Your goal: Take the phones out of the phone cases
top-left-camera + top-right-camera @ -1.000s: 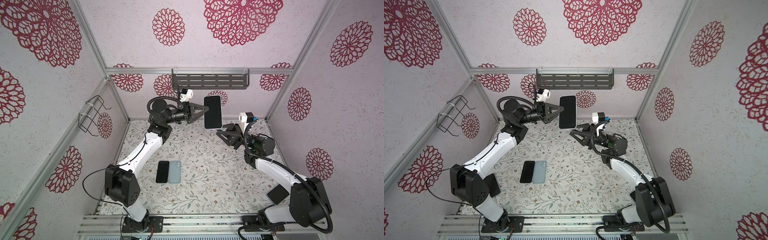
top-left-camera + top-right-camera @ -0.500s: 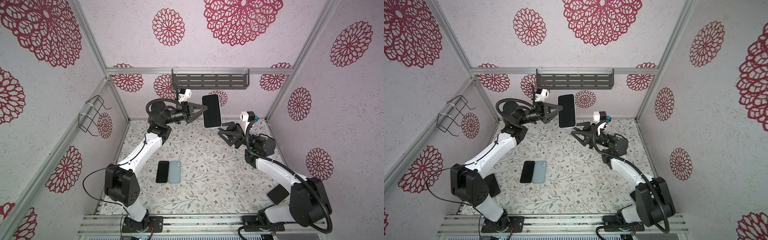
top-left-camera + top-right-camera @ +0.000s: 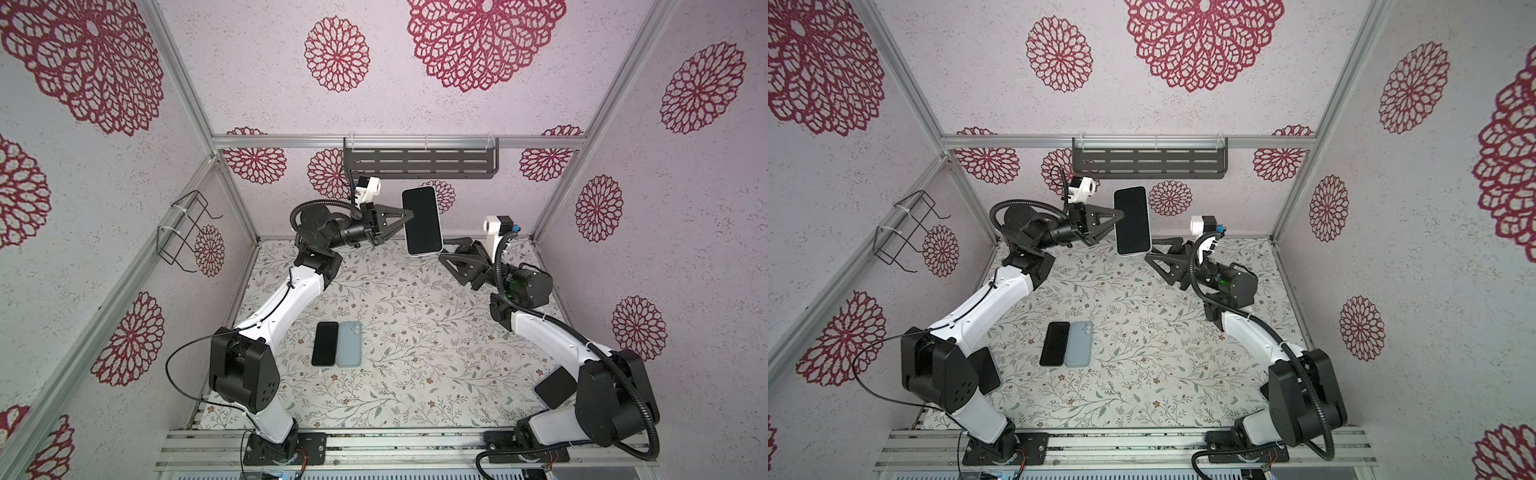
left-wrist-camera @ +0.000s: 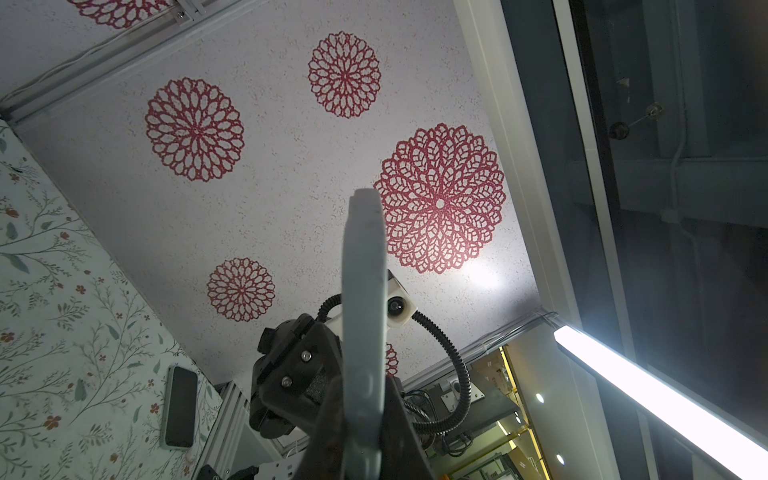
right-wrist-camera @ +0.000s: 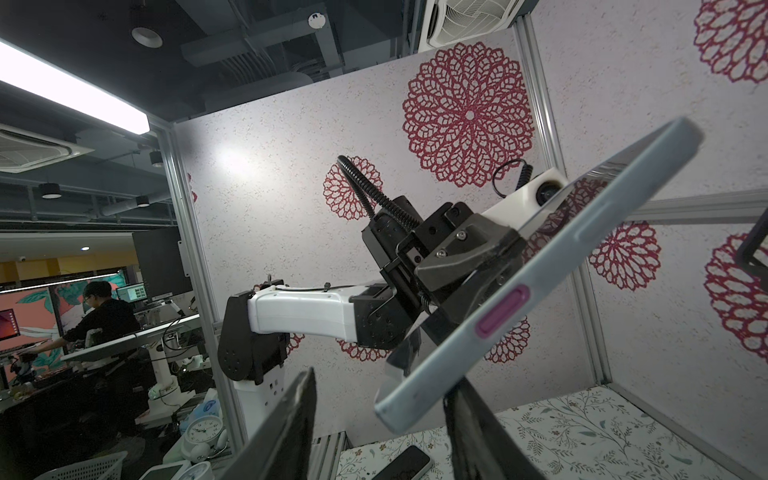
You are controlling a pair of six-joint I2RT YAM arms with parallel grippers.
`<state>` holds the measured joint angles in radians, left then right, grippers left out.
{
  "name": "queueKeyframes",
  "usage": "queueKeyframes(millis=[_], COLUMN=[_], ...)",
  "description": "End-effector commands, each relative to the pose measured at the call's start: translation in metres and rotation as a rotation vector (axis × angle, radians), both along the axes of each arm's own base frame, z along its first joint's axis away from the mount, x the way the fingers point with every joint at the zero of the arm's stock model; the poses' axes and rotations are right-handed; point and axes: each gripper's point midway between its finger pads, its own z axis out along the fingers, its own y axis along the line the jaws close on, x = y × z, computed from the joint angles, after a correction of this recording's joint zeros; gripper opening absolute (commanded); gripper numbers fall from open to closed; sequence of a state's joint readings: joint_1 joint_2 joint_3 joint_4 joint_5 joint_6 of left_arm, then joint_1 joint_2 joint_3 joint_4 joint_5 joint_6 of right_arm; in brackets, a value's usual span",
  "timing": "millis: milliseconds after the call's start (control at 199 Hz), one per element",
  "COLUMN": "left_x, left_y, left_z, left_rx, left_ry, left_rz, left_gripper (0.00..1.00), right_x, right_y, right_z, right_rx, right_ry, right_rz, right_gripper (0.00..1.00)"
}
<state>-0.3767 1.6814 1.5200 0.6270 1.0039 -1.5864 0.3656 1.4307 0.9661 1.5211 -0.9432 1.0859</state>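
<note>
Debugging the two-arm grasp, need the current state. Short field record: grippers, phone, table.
left gripper: shut on cased phone, held in the air
right gripper: open, jaws either side of the phone's lower corner, no grip seen
case: grey, on the phone
table: black phone and grey-blue item lying side by side

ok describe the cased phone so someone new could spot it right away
Find the dark slotted shelf on the back wall. Just below it the left hand holds the phone in the air, dark screen toward the top camera. Unlike the black phone and blue case lying side by side on the table, it is raised and pale-rimmed.
</note>
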Motion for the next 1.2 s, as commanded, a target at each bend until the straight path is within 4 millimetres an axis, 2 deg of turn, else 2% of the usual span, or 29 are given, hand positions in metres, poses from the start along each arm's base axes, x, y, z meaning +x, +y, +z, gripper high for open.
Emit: queueKeyframes(millis=[0, 663, 883, 989, 1200], left_x=[-0.001, -0.005, -0.005, -0.003, 0.012], left_y=[0.007, 0.003, 0.002, 0.003, 0.0], left_z=[0.003, 0.009, 0.011, 0.012, -0.004], left_rx=[-0.008, -0.003, -0.006, -0.007, 0.02], left_ry=[-0.035, -0.062, -0.062, -0.055, 0.018], left_rz=[0.02, 0.02, 0.026, 0.034, 0.062], left_gripper=[0.0, 0.0, 0.0, 0.0, 0.0], right_x=[-0.031, -0.026, -0.026, -0.025, -0.041], right_y=[-0.018, -0.013, -0.009, -0.009, -0.005], right_z=[0.046, 0.042, 0.038, 0.036, 0.041], right_rx=[0.13, 0.117, 0.108, 0.107, 0.096], right_ry=[-0.193, -0.162, -0.158, -0.161, -0.255], right_rz=[-0.017, 0.013, 0.019, 0.015, 0.017], right_gripper=[0.52, 0.36, 0.19, 0.16, 0.15])
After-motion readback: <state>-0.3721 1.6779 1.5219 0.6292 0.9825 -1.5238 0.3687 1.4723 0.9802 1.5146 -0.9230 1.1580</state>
